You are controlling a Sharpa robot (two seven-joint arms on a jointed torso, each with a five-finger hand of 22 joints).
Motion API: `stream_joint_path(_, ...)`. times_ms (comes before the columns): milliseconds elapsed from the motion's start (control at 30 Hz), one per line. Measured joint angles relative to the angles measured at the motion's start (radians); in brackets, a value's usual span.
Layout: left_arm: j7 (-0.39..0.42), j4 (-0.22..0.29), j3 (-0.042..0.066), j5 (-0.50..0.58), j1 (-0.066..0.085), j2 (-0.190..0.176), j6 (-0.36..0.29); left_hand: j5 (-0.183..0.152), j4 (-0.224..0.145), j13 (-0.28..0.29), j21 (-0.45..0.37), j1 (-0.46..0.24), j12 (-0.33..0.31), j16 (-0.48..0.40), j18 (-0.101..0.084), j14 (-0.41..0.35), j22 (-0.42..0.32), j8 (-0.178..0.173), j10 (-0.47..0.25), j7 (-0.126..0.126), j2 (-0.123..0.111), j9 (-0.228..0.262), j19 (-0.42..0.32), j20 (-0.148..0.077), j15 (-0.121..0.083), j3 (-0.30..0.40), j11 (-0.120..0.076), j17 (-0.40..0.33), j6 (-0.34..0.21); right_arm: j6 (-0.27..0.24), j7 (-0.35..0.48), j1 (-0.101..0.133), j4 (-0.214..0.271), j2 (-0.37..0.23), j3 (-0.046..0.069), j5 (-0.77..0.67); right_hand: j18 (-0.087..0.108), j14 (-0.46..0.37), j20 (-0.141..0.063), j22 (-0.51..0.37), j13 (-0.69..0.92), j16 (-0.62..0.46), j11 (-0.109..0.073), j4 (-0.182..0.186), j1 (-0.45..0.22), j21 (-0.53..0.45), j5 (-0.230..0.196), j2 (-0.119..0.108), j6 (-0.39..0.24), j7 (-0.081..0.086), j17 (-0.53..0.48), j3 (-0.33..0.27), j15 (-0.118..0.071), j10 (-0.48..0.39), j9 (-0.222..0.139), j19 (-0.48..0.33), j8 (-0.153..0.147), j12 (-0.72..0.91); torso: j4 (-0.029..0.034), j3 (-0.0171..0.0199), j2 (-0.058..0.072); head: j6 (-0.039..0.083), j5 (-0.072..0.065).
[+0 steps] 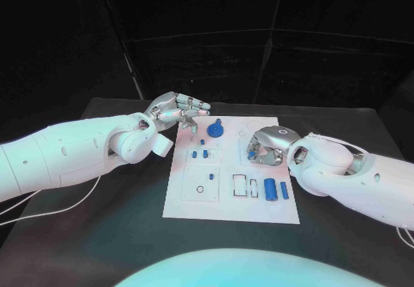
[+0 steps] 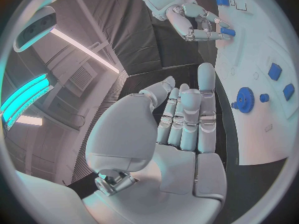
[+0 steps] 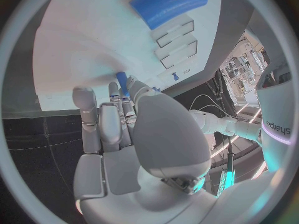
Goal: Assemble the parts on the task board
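Observation:
The white task board [image 1: 185, 200] lies mid-table. My right hand [image 1: 269, 145] hovers over the board's right side and pinches a small blue peg [image 1: 251, 154]. That peg [image 3: 122, 83] shows between thumb and fingers in the right wrist view, and in the left wrist view the peg [image 2: 227, 32] sticks out of the right hand [image 2: 199, 25]. My left hand [image 1: 177, 110] sits at the board's far left corner with fingers [image 2: 190, 114] stretched out and nothing in them. A blue gear [image 1: 216, 128] stands just right of it on the board; the gear [image 2: 244, 99] lies slightly nearer to me than the fingertips.
A thick blue cylinder [image 1: 270, 189] and a slimmer blue bar [image 1: 284, 190] lie at the board's near right. Two small blue blocks [image 1: 199, 154] and a tiny peg [image 1: 202, 142] sit left of centre. Rectangular slots [image 1: 246, 185] and a recessed plate [image 1: 202, 182] mark the near half.

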Motion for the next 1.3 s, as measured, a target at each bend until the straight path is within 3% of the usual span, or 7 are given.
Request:
stream_joint_path(600,-0.001,-0.001,0.0,0.0,0.0,0.0,0.001,0.0,0.0,0.0,0.0,0.0,0.0,0.0,0.0,0.0,0.0,0.0,0.0,0.0,0.0,0.0,0.0,0.0,0.0,0.0,0.0,-0.001,0.0,-0.011,0.0,0.0,0.005,-0.003,0.0,0.008,0.0,0.0,-0.007,0.017,0.0,0.015,-0.009,-0.018,0.019,0.012,-0.002,0.008,0.029,-0.004,0.007,0.062,-0.007,0.034,-0.001,0.007,-0.005,-0.018,0.0005,0.0001,0.0,-0.001,-0.002)
stream_joint_path(867,-0.001,-0.004,0.0,0.0,0.0,-0.001,0.001,0.0,0.0,0.0,0.0,0.0,0.0,0.0,0.0,0.0,0.0,0.0,0.0,0.0,0.0,0.0,0.0,0.0,0.0,0.0,0.0,-0.001,0.0,-0.038,0.002,0.0,0.053,-0.039,0.001,0.016,0.0,0.0,-0.007,0.029,0.001,0.02,-0.009,-0.022,0.024,0.022,-0.004,0.008,0.038,-0.005,0.014,0.079,-0.007,0.045,0.001,0.014,-0.001,-0.023,0.0004,0.0001,-0.002,0.001,-0.002)
stream_joint_path(967,-0.001,-0.005,0.0,0.0,0.0,-0.002,0.001,0.0,0.0,0.0,0.0,0.0,0.0,0.0,0.0,0.0,0.0,0.0,0.0,0.0,0.0,0.0,0.0,0.0,0.0,0.0,0.0,-0.001,0.0,-0.047,0.004,0.0,0.07,-0.052,0.009,0.028,0.0,0.0,-0.007,0.029,0.001,0.02,-0.009,-0.022,0.024,0.022,-0.004,0.008,0.038,-0.005,0.013,0.079,-0.007,0.045,0.001,0.014,-0.001,-0.027,0.0,0.0,-0.002,0.003,-0.002)
stream_joint_path(1067,-0.001,-0.008,0.0,0.0,0.0,-0.002,0.001,0.0,0.0,0.0,0.0,0.0,0.0,0.0,0.0,0.0,0.0,0.0,0.0,0.0,0.0,0.0,0.0,0.0,0.0,0.0,0.0,-0.001,0.0,-0.063,0.007,0.001,0.091,-0.064,0.029,0.051,0.0,0.0,-0.007,0.03,0.001,0.02,-0.009,-0.024,0.024,0.022,-0.004,0.008,0.038,-0.005,0.013,0.081,-0.007,0.045,0.001,0.014,-0.001,-0.027,0.0,-0.0001,-0.002,0.006,-0.003)
stream_joint_path(1300,-0.002,-0.015,0.0,0.0,0.0,-0.002,0.001,0.0,0.0,0.0,0.0,0.0,0.0,0.0,0.0,0.0,0.0,0.0,0.0,0.0,0.0,0.0,0.0,0.0,0.0,0.0,0.0,-0.001,0.0,-0.099,0.023,0.002,0.145,-0.073,0.039,0.114,0.0,0.0,-0.007,0.03,0.001,0.02,-0.009,-0.021,0.024,0.022,-0.004,0.005,0.038,-0.005,0.013,0.085,-0.007,0.044,0.001,0.014,-0.002,-0.031,0.0011,-0.0002,-0.002,0.009,-0.001)
